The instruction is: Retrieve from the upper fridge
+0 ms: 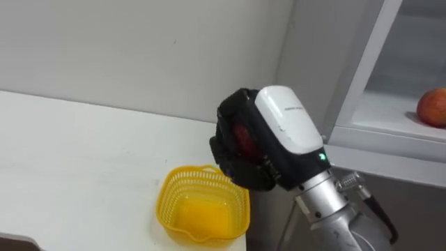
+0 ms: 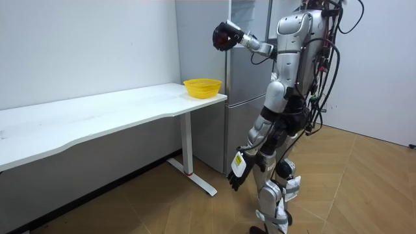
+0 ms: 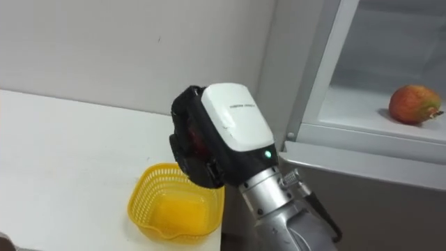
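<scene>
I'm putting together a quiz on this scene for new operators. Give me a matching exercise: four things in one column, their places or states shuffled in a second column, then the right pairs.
Things:
1. yellow basket
2. right hand
3. reddish fruit
4. left hand

Places or states:
A. hangs low beside the leg
B. lies on the fridge shelf
C. stands at the end of the white table
D. raised, curled round a red item

Pairs: 1-C, 2-D, 3-B, 4-A
</scene>
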{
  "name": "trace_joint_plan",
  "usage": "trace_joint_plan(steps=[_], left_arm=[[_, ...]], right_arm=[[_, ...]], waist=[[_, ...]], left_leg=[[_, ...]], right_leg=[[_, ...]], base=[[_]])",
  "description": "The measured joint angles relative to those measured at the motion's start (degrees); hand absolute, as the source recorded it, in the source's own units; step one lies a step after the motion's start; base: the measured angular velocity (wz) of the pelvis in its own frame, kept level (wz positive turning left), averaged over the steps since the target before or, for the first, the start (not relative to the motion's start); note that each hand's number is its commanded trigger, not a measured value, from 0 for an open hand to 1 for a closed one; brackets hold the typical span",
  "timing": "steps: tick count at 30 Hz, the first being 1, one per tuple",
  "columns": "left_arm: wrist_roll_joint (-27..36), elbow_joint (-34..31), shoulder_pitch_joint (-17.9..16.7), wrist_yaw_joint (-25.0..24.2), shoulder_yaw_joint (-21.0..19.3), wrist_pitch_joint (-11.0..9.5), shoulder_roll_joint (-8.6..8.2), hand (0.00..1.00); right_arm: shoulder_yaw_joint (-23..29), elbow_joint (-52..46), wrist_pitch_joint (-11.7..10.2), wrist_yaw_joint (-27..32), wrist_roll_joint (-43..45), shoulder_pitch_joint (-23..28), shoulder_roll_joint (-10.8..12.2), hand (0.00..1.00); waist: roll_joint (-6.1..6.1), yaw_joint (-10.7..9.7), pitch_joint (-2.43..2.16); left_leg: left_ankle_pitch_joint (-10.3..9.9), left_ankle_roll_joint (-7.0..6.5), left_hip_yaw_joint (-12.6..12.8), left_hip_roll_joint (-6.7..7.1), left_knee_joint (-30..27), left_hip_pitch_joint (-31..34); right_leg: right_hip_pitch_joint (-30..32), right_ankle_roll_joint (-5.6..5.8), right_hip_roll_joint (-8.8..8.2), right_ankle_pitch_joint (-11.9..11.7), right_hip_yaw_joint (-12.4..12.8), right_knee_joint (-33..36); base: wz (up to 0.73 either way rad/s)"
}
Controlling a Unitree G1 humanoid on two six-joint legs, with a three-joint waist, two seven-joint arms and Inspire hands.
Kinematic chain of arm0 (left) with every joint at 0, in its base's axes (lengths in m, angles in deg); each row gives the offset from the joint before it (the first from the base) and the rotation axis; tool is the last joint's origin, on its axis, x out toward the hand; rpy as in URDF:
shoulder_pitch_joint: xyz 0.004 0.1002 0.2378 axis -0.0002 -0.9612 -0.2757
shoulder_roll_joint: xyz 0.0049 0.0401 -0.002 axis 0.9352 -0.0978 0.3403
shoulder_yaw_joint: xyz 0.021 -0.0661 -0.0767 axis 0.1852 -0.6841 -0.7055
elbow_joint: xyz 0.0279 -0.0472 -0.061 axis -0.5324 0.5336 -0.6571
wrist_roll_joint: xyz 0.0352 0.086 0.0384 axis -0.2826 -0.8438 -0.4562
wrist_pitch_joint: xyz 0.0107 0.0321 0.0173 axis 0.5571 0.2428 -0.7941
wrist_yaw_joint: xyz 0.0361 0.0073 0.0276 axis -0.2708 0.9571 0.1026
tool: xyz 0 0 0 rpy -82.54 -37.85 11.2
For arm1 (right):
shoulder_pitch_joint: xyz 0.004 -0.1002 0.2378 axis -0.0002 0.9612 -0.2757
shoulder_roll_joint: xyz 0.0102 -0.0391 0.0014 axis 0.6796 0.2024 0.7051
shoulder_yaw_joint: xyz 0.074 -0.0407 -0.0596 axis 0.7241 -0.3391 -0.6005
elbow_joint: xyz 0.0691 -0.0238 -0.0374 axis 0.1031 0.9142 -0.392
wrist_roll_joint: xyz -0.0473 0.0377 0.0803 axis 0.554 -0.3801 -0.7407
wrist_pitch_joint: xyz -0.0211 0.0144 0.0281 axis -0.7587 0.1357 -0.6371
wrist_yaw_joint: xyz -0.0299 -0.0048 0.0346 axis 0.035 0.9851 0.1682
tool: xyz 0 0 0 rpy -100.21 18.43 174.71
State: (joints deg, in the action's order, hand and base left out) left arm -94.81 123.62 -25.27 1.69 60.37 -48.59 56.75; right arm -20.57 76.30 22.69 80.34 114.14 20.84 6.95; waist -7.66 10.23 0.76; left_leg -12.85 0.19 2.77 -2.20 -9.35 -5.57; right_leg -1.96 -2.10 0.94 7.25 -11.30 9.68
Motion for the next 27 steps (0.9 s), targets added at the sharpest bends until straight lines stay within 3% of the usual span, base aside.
trace_joint_plan(steps=[13, 27], left_arm=[[0.1, -0.4, 0.0, -0.4, -0.2, 0.1, -0.25, 0.00], [0.0, -0.4, 0.8, -1.6, 0.0, 1.2, -0.33, 0.00]], right_arm=[[-3.5, 12.3, 0.0, -0.2, -0.8, -0.2, 0.3, 1.00], [-3.6, 18.9, 0.8, -0.2, -1.1, -1.8, 1.0, 1.00]], waist=[[0.71, 3.6, 0.49], [0.80, 4.4, 0.44]], left_leg=[[0.1, 0.03, -2.4, -0.01, -0.3, 0.0], [0.1, -0.01, -3.2, 0.41, -1.2, 0.9]], right_leg=[[-0.8, 0.03, -0.29, 0.0, -2.4, -0.2], [-0.9, 0.06, -0.73, 0.0, -3.1, -0.2]], base=[[0.09], [0.02]])
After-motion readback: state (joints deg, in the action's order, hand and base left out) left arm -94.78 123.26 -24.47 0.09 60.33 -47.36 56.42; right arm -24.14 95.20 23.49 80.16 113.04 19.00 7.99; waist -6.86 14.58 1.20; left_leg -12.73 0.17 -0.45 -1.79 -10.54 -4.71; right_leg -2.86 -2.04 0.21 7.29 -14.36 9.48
